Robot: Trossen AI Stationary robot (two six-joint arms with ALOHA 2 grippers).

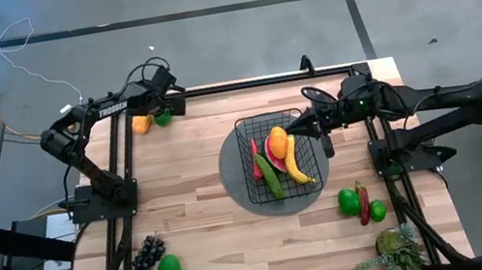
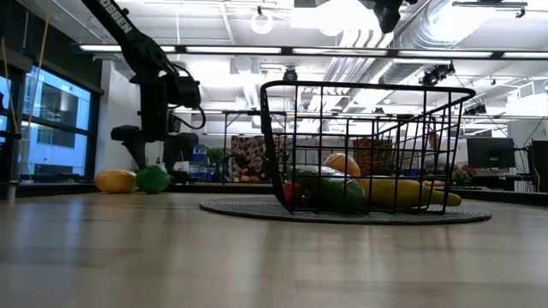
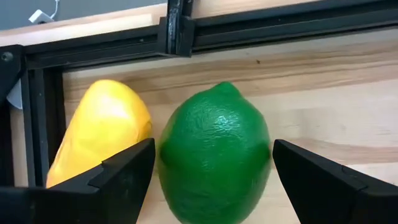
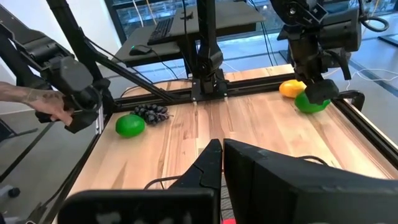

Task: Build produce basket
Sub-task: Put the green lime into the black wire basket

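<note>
Left pincer [image 3: 211, 180] spread around green lime [image 3: 214, 155] far from basket [image 1: 278, 153], which holds several produce; more remains outside.

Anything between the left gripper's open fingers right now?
Yes: a green lime-shaped toy fruit sits between the left gripper's open fingers, not yet clamped, with a yellow toy fruit just beside it. Left wrist view shows it.

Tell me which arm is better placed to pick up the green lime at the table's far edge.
The left. Its open gripper already straddles the green lime, a finger on each side, beside the yellow fruit. The right gripper is shut, over the basket.
</note>
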